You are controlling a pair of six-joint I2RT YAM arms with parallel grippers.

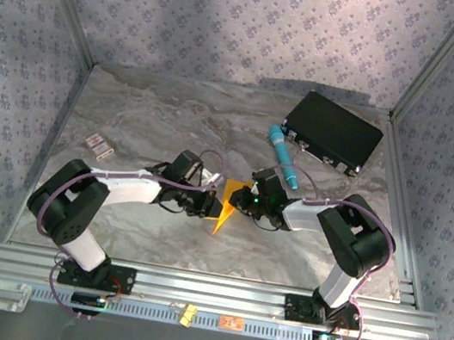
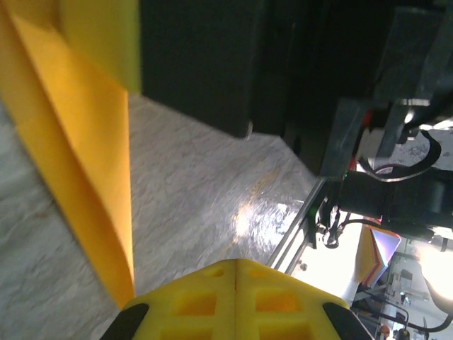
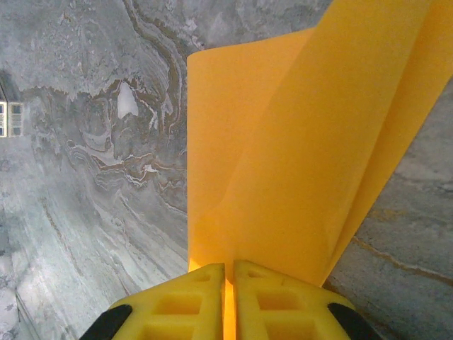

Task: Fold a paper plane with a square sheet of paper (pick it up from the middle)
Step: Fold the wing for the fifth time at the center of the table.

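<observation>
A grey marbled tabletop (image 1: 175, 118) covers the middle of the top view, enclosed on three sides by walls (image 1: 235, 14) papered in a pale blue-grey floral pattern. In the upper right a flat black box (image 1: 333, 133) lies at an angle. Just beside its lower left corner lies a teal pen-like cylinder (image 1: 284, 157), pointing down and to the right. At centre left, well apart from both, sits a small white-and-red card (image 1: 99, 145); it also shows at the left edge of the right wrist view. Along the bottom run aluminium rails (image 1: 207, 287), carrying a small yellow clip (image 1: 186, 313) and an orange tag (image 1: 229, 322) near the middle. A white bracket (image 1: 5, 296) sits at lower left.
</observation>
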